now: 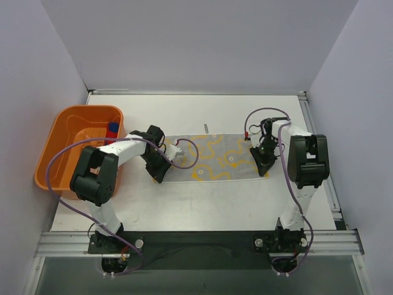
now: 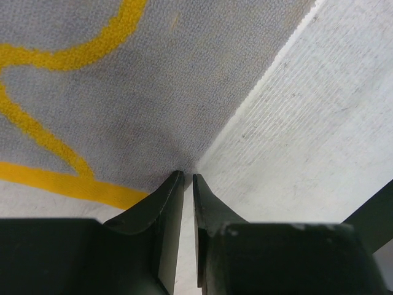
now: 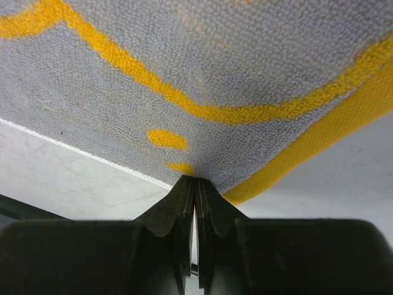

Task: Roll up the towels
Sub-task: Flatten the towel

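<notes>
A grey towel with yellow wavy markings (image 1: 215, 157) lies flat and spread out at the middle of the table. My left gripper (image 1: 159, 169) is at its near left corner. In the left wrist view the jaws (image 2: 188, 176) stand almost together, tips at the towel's edge (image 2: 123, 80). My right gripper (image 1: 264, 167) is at the near right corner. In the right wrist view its jaws (image 3: 194, 179) are shut, tips pinching the towel's yellow-bordered edge (image 3: 215, 61). A red and blue bit of cloth (image 1: 112, 129) shows inside the orange tub.
The orange plastic tub (image 1: 86, 110) stands at the left edge of the white table (image 1: 215, 203), beside my left arm. Grey walls close in the back and sides. A metal rail runs along the near edge.
</notes>
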